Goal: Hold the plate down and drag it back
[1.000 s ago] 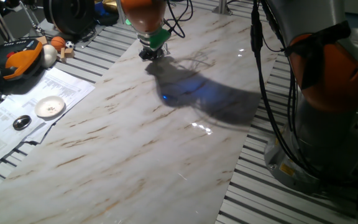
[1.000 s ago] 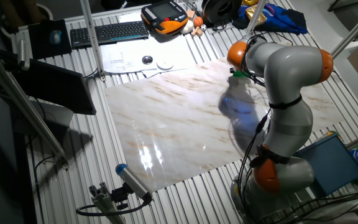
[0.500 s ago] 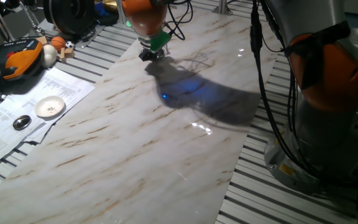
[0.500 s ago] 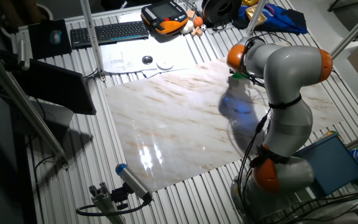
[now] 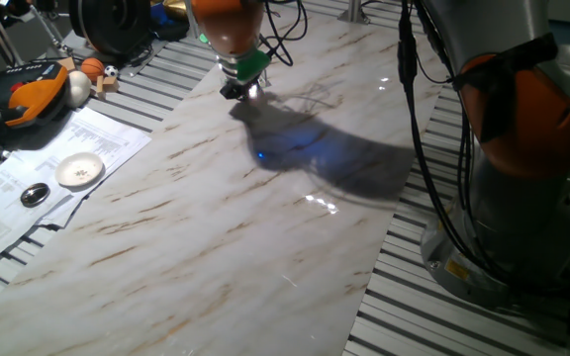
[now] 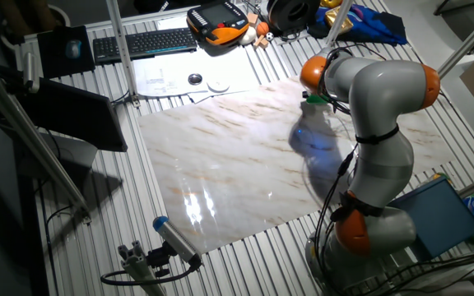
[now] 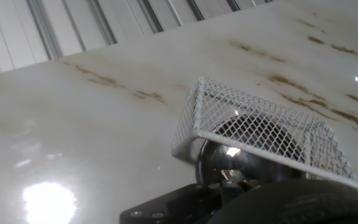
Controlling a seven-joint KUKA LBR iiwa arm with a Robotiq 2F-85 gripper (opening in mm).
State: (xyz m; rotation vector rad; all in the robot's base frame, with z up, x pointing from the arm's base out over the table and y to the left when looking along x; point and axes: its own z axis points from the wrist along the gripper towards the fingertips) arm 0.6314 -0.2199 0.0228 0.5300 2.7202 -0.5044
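One fixed view: claw (image 5: 240,87) is hovering well apart from plate (image 5: 35,195); cannot tell whether clenched or released. Plate probably light, stiff, slick; press at centre.

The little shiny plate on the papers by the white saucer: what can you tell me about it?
The plate is small, round and shiny, silver-grey like metal, with a raised rim and a darker middle. It lies flat on printed papers, off the marble board, beside a larger white saucer but apart from it. Nothing holds it: the pincer is far off, at the board's far end.
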